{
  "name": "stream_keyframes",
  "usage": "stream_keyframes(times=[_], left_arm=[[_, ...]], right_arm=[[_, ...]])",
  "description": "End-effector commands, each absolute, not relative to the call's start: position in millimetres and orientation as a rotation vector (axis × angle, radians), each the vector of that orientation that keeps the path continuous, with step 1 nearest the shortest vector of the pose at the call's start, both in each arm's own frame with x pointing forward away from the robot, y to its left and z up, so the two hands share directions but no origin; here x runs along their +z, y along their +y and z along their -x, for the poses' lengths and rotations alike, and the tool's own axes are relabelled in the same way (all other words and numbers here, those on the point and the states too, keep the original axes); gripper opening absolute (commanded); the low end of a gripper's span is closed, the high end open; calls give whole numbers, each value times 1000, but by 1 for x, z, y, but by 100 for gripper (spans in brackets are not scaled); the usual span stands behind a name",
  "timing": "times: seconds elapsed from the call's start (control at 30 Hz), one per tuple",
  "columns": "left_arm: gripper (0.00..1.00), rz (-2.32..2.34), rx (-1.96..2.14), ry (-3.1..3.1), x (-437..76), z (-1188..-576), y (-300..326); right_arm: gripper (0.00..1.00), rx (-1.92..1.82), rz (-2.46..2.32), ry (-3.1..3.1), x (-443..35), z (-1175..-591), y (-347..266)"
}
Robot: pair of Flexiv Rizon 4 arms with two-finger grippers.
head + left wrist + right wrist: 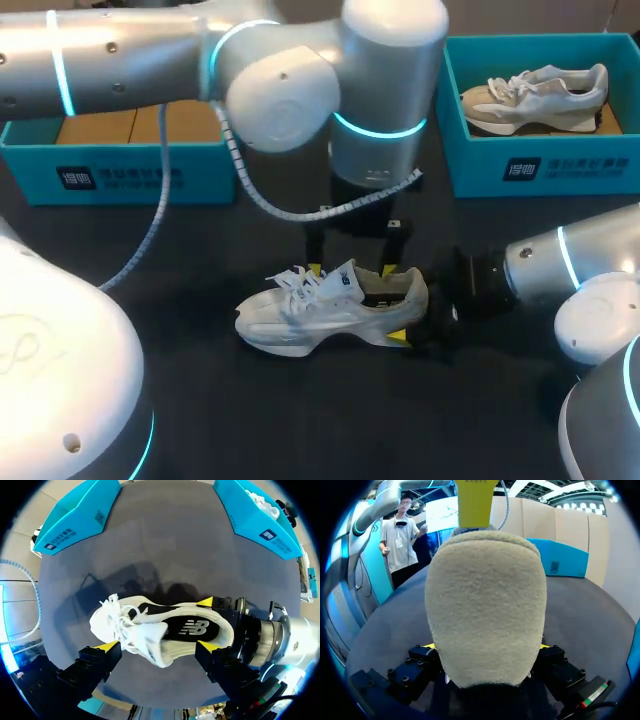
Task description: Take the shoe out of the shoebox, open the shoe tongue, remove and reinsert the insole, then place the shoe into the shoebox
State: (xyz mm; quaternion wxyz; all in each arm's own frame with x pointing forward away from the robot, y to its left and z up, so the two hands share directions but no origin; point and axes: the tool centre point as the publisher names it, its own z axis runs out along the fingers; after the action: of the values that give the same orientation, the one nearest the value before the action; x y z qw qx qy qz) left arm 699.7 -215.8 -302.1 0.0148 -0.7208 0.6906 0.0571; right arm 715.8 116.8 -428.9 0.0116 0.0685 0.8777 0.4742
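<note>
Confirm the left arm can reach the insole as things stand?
Probably yes. The left gripper hangs open just over the shoe, the tongue is pulled forward and the dark insole lies uncovered. The right gripper clamps the heel from outside the opening.

Shoe (330, 310) on bench (300, 420) centre, toe left. My right hand (410, 320) at heel, my left hand (352, 270) over shoe. Left shoebox (140, 170) behind; right shoebox (540, 165) behind, second shoe (535, 95) in it.
</note>
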Motion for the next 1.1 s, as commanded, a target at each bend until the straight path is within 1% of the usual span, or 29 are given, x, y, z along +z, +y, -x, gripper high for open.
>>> stream_keyframes(times=[0.03,0.7,1.1], left_arm=[[100,2200,258,2118,-315,-701,-228],[100,2131,374,2024,-353,-695,-214],[100,2062,408,1952,-333,-691,-183]], right_arm=[[0,1475,-215,2738,-432,-717,120],[0,1475,-215,2738,-432,-717,120],[0,1475,-215,2738,-432,-717,120]])
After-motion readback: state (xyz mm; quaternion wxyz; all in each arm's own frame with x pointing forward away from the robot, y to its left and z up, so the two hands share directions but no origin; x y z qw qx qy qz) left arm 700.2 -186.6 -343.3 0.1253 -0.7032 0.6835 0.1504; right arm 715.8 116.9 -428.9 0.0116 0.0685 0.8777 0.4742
